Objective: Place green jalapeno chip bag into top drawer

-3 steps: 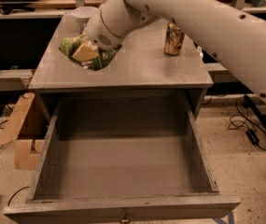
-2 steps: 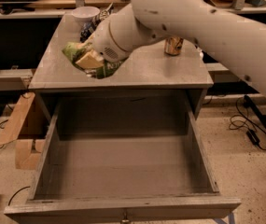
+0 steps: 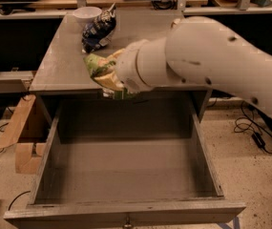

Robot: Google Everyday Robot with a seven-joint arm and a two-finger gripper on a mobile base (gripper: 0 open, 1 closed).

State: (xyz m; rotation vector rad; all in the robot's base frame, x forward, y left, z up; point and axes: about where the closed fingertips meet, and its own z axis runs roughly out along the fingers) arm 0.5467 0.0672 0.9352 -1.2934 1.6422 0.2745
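The green jalapeno chip bag (image 3: 96, 66), crumpled with pale patches, hangs in the air over the table's front edge, just above the back of the open top drawer (image 3: 126, 171). My gripper (image 3: 110, 80) is at the end of the big white arm (image 3: 212, 61), shut on the bag and mostly hidden by the wrist and the bag. The drawer is pulled fully out, and its grey floor is bare. Its small knob (image 3: 127, 222) shows at the bottom edge.
A dark blue-black chip bag (image 3: 99, 30) and a white bowl (image 3: 87, 15) stand at the back of the grey table (image 3: 59, 61). A cardboard box (image 3: 23, 137) leans at the left of the drawer. Cables lie on the floor on both sides.
My arm has swung forward and to the right with the green bag, from over the table's left part to its front edge above the drawer. The dark bag and bowl are now uncovered.
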